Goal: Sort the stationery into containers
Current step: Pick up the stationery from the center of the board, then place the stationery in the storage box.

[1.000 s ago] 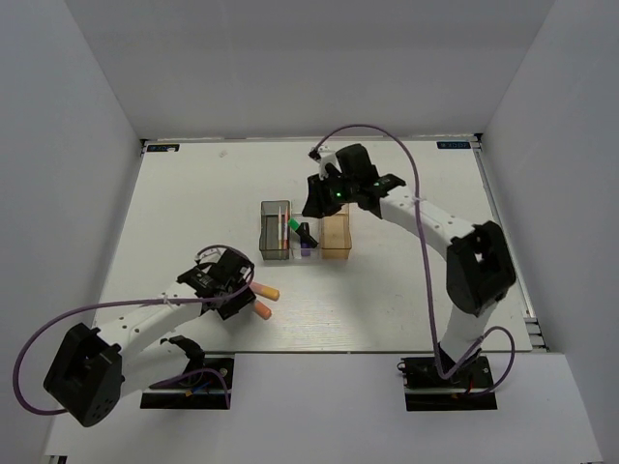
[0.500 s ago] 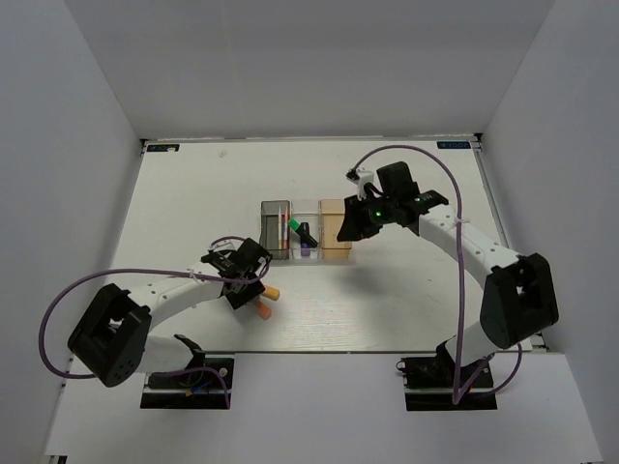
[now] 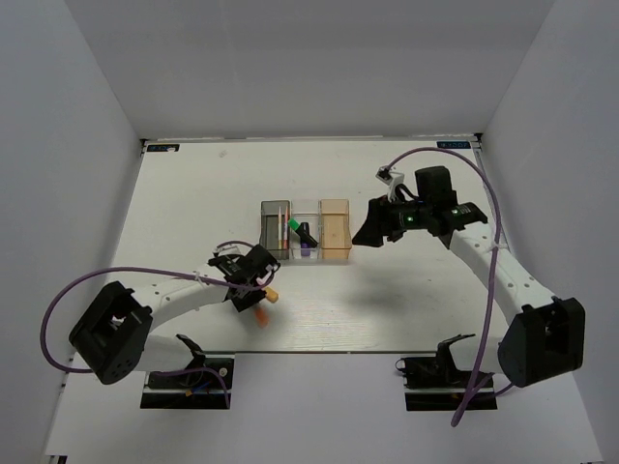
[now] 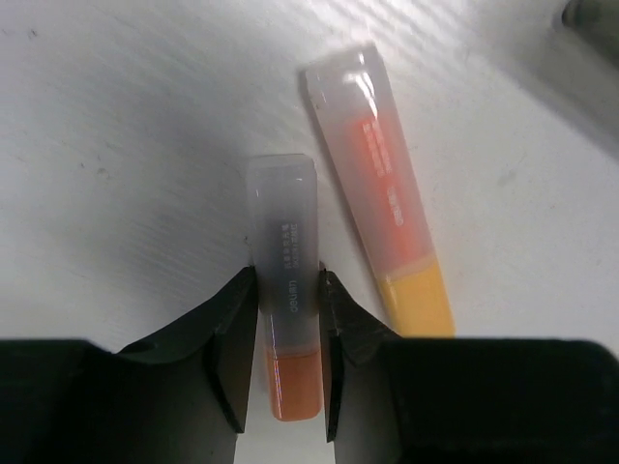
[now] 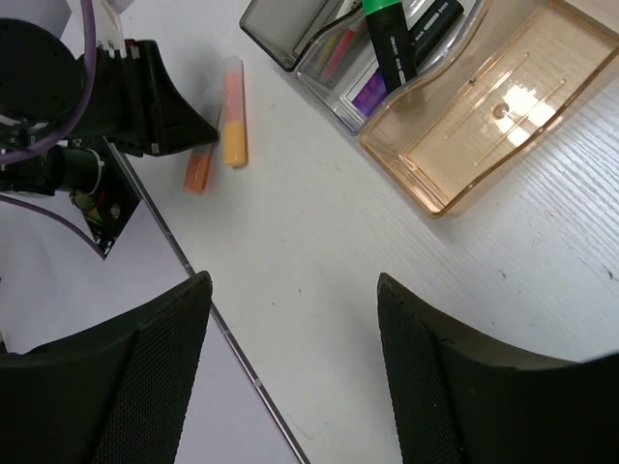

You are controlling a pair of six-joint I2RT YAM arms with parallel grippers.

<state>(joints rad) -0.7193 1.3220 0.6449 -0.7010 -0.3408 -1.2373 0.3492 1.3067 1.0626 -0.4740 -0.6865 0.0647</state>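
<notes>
The left jaws pinch the orange highlighter (image 4: 285,253) on the counter (image 4: 116,116), the right jaws are spread and empty; next, lift it toward the far bins (image 3: 336,237).

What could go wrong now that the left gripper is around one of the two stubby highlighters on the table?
1. The left gripper holds the orange-tipped highlighter near its middle, but it may still tilt or slip when lifted.
2. The yellow-tipped highlighter lies close beside it; a finger might knock it away.
3. A green-and-black highlighter leans across the clear bin, so a drop there could catch on it.
</notes>
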